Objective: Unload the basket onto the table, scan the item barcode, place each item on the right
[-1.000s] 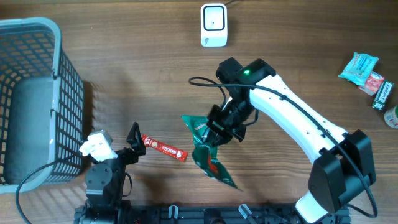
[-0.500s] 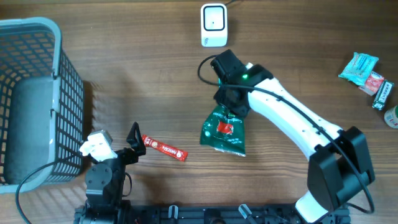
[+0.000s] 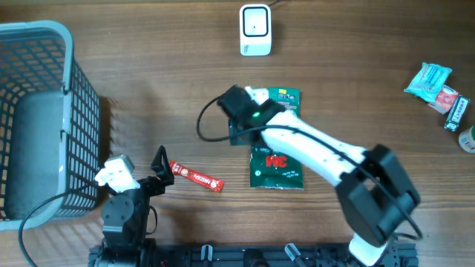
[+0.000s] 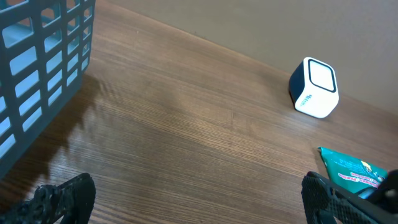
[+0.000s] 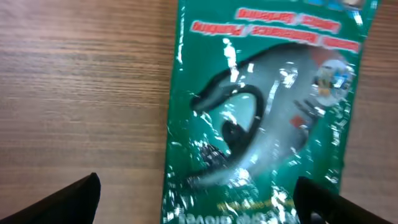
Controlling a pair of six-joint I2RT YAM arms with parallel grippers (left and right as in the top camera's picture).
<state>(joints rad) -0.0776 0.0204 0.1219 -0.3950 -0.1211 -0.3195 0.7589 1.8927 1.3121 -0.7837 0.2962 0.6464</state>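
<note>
One green packet (image 3: 278, 167) is lying flat on the wooden table (image 3: 148, 67) in the overhead view. Its long axis is running from the near edge to the far edge, barely tilted, and its lighter header end is pointing toward the far side. One white scanner (image 3: 254, 30) is standing beyond that end, a little to the left and apart from it. The right arm (image 3: 319, 148) is crossing over the packet's upper half, and the jaws cannot be told from above. One grey basket (image 3: 70, 89) is sitting at the left. One red stick sachet (image 3: 197, 177) is lying just beside the left gripper (image 3: 160, 172), which is standing open and holding nothing. About four small packets (image 3: 428, 80) are bunching at the right edge.

One corner of the green packet (image 4: 351, 168) is showing low right in the left wrist view. The scanner (image 4: 314, 87) is standing above it, apart from it, and the basket (image 4: 43, 62) is filling the upper left. Both fingers are sitting wide apart at the bottom corners, over bare wood.

One packet (image 5: 261, 124) is filling the right wrist view, long axis running top to bottom, and its print is reading upside down. The right gripper (image 5: 199, 202) is hovering above it with its fingers spread wide at the lower corners, gripping nothing.
</note>
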